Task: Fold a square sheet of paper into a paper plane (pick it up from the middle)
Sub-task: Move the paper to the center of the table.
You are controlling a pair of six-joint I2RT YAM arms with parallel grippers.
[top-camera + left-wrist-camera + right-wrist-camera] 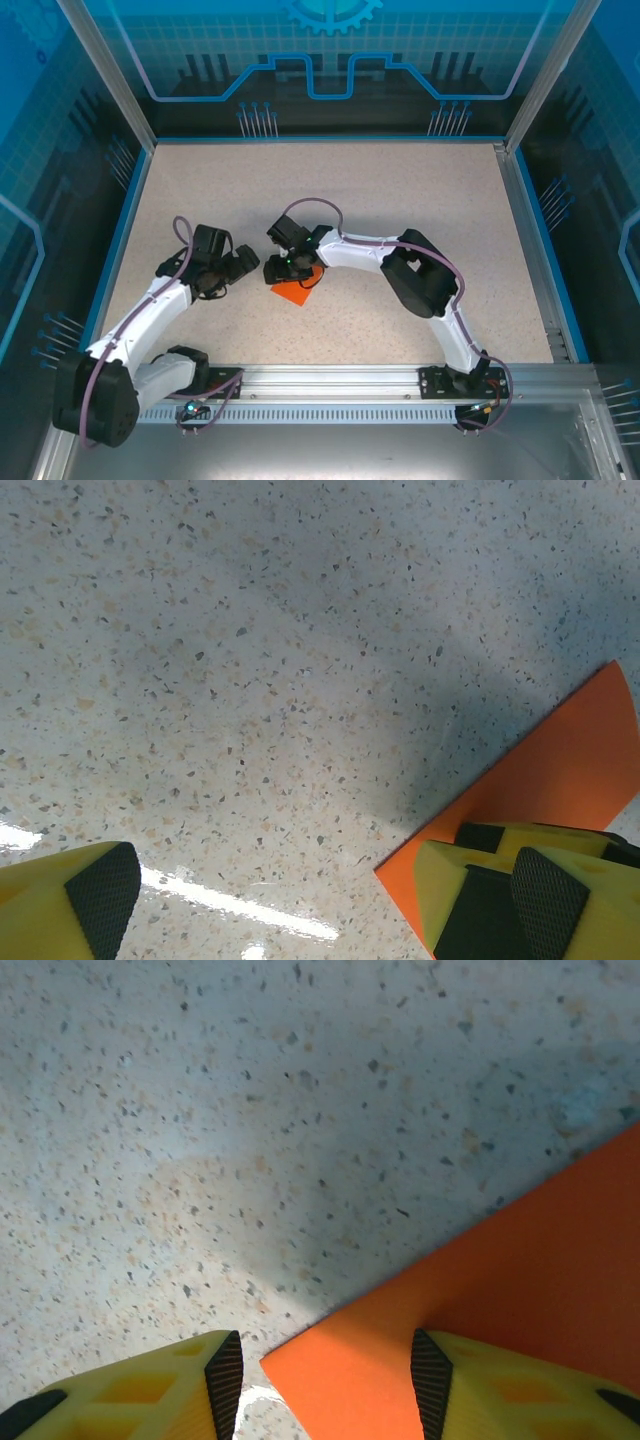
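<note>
Between parted right fingers [500, 1395], orange sheet [520, 1260] corner, overhead partly hidden

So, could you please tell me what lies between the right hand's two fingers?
In the right wrist view, a corner of the square sheet of paper lies between the fingers of the right hand, with bare table beside it.

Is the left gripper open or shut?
Open. The left gripper shows its yellow fingers far apart in its wrist view, clamping nothing.
</note>
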